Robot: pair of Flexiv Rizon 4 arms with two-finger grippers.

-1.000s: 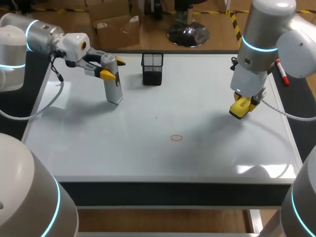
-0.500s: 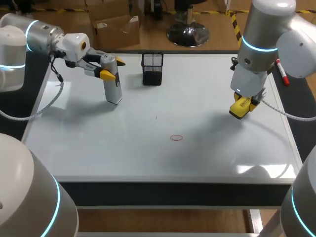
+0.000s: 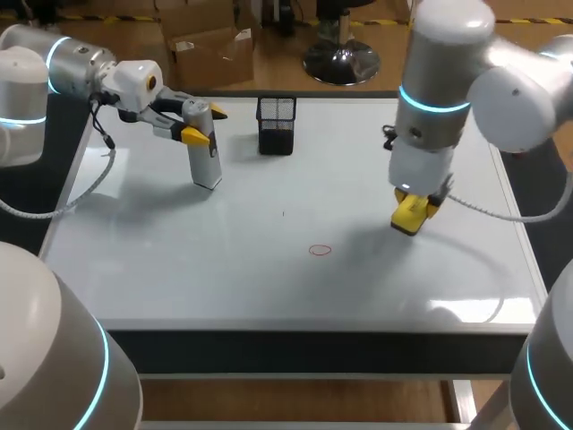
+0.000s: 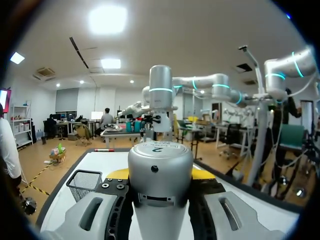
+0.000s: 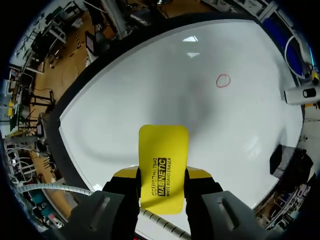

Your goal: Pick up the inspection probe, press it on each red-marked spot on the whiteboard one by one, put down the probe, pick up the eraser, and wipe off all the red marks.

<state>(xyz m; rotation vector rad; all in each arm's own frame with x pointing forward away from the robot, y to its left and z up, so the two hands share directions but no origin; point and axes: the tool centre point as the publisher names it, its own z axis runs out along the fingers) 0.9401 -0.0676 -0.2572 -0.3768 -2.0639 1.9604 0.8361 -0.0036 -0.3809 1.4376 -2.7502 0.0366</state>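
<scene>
The grey inspection probe [image 3: 206, 159] stands upright at the back left of the whiteboard [image 3: 179, 269], its lower end down at the board. My left gripper [image 3: 199, 124] is shut on its top; in the left wrist view the probe [image 4: 160, 185] fills the space between the fingers of the gripper [image 4: 160, 175]. My right gripper [image 3: 414, 199] is shut on the yellow eraser [image 3: 408, 215], just above the board right of the middle. One red ring mark [image 3: 320, 251] lies left of and in front of the eraser. The right wrist view shows the eraser [image 5: 163, 165] in the gripper [image 5: 162, 176], with the red mark [image 5: 223, 80] ahead.
A black mesh pen cup [image 3: 277, 125] stands at the back middle, right of the probe. A tiny dark speck [image 3: 284, 213] sits on the board behind the red mark. The whiteboard's front edge [image 3: 313, 324] runs along the table front.
My right arm has carried the eraser left and a little forward, closer to the red mark. The left arm and the probe have stayed put.
</scene>
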